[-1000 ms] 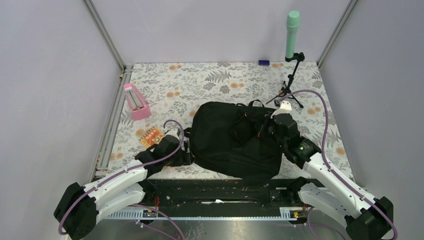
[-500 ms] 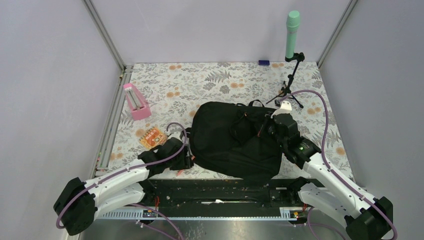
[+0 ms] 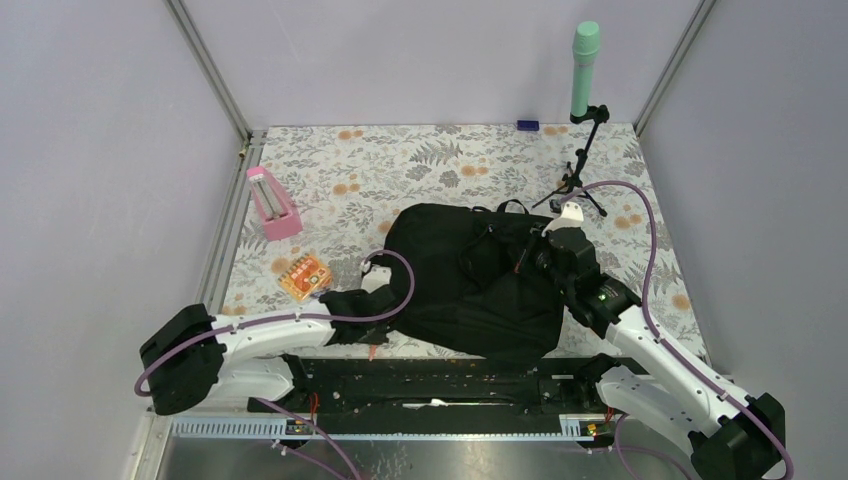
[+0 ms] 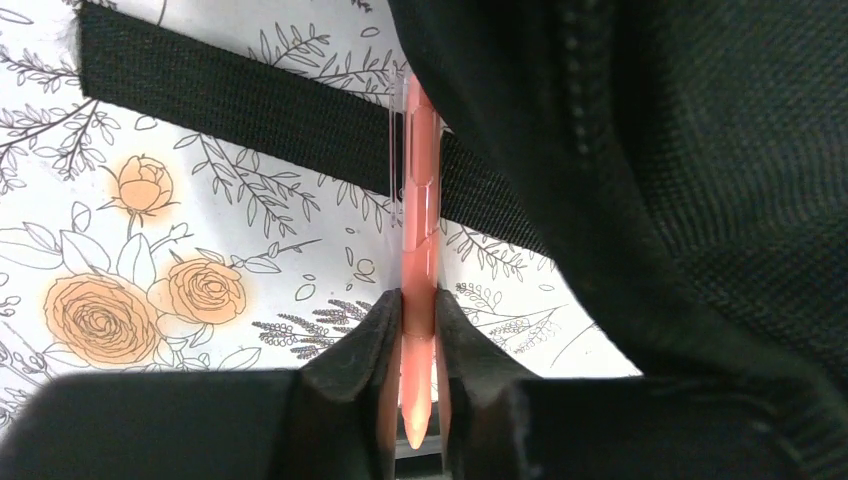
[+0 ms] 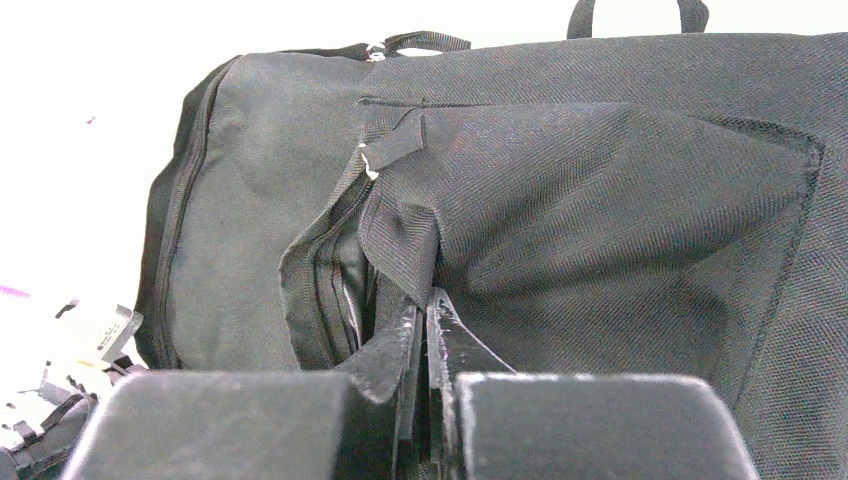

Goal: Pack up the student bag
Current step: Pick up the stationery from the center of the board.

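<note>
The student bag (image 3: 470, 285), black and soft, lies in the middle of the flowered table. Its dark fabric fills the right of the left wrist view (image 4: 700, 150) and most of the right wrist view (image 5: 600, 200). A thin orange-pink pen (image 4: 418, 200) lies beside the bag's left edge, across a black strap (image 4: 250, 100). My left gripper (image 4: 417, 305) is shut on the pen near its tip. From above, the left gripper (image 3: 365, 325) sits low at the bag's near left corner. My right gripper (image 5: 420, 305) is shut on a fold of the pocket flap; from above, the right gripper (image 3: 535, 255) is at the bag's right side.
A pink holder (image 3: 272, 203) stands at the left of the table. An orange notebook (image 3: 305, 275) lies just left of the bag. A green cylinder (image 3: 585, 55) on a small black tripod (image 3: 580, 170) stands at the back right. A small blue item (image 3: 527, 125) lies by the back wall.
My left arm has swung lower and towards the near edge beside the bag. Its jaws have closed from wide apart onto the pen. The right arm has not moved.
</note>
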Motion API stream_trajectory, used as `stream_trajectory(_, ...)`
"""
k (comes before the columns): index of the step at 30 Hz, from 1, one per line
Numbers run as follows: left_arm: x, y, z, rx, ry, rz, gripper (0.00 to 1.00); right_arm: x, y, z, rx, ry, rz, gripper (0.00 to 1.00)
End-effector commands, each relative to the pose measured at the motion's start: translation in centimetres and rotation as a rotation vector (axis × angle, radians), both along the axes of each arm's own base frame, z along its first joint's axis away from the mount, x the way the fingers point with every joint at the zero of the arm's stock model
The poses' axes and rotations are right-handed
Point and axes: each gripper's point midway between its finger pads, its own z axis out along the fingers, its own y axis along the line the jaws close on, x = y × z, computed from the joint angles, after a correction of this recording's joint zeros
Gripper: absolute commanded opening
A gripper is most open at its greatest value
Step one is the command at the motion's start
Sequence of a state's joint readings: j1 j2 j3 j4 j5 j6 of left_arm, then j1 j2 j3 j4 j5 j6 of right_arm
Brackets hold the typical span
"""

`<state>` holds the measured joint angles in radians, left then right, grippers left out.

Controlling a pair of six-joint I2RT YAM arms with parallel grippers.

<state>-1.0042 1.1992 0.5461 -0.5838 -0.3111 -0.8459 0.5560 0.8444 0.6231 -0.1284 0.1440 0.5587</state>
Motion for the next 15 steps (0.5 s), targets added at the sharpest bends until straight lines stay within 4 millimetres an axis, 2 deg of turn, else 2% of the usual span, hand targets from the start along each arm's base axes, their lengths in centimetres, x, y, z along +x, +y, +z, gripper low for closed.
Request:
stream_trajectory(1, 0.0, 1.1, 0.0, 0.070, -0.045, 0.034, 0.08, 0.7, 0.9, 2.5, 0.081, -0.073, 0.012, 0.00)
stream_trajectory(4, 0.7, 0.7, 2.0, 0.010, -0.114, 0.050, 0.00, 0.7, 0.8, 2.6, 0.082, -0.075, 0.009, 0.00)
stream_trajectory(7, 0.8, 0.0, 3.9, -0.066, -0.144, 0.024, 0.00, 0.7, 0.9, 2.7, 0.085, -0.076, 0.009, 0.00)
stream_trajectory(11, -0.1, 0.8, 6.9, -0.075, -0.132, 0.001, 0.00, 0.7, 0.9, 3.2, 0.096, -0.084, 0.010, 0.00)
stream_trajectory(15, -0.6, 2.7, 10.9, -0.067, -0.152, 0.010, 0.00, 0.7, 0.9, 3.4, 0.100, -0.088, 0.009, 0.00)
